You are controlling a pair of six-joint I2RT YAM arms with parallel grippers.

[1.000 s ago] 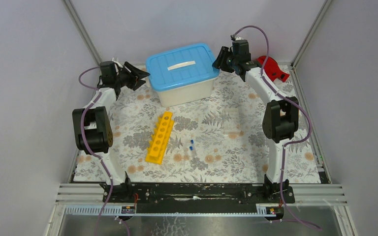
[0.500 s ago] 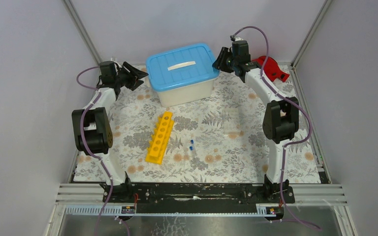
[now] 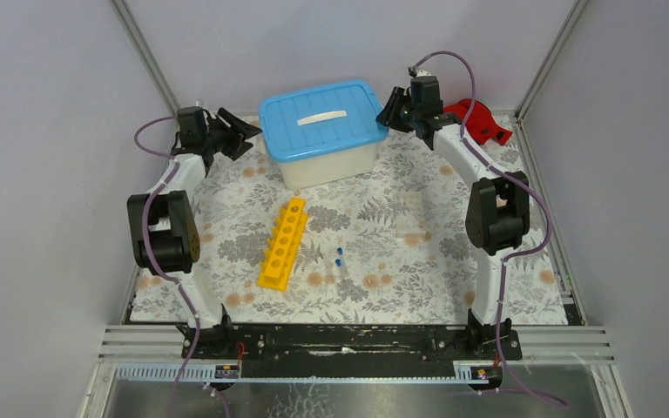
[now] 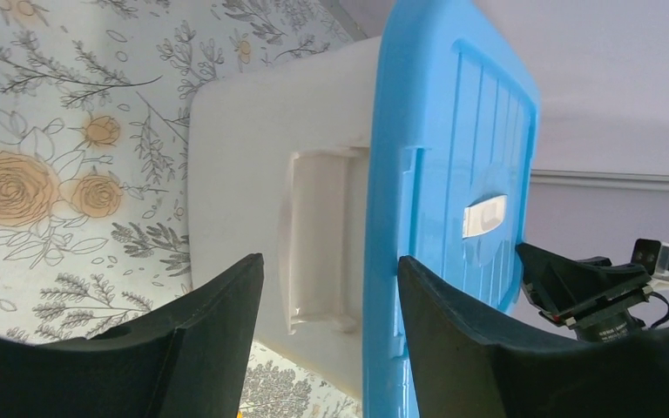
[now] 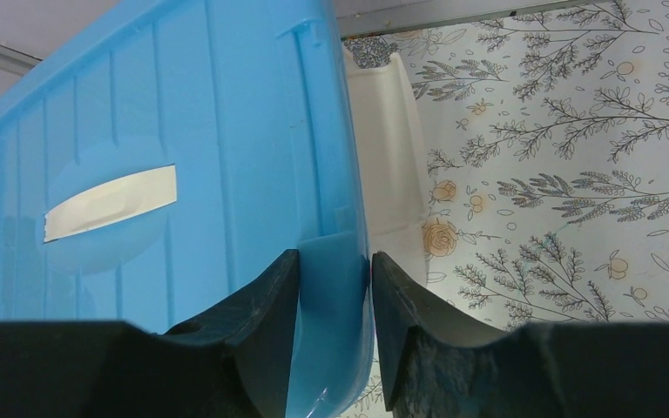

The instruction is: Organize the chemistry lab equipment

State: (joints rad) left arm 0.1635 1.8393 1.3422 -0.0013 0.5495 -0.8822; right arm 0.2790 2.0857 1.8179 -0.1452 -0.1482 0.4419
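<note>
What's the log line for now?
left gripper: open at white tub | right gripper: pinching blue lid tab | yellow test-tube rack, blue-capped tubes: untouched

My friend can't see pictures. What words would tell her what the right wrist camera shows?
Very close up, the right gripper pinches the edge tab of a blue lid between its two black fingers. The lid sits on a white tub, and a flowery table cover shows on the right.
</note>
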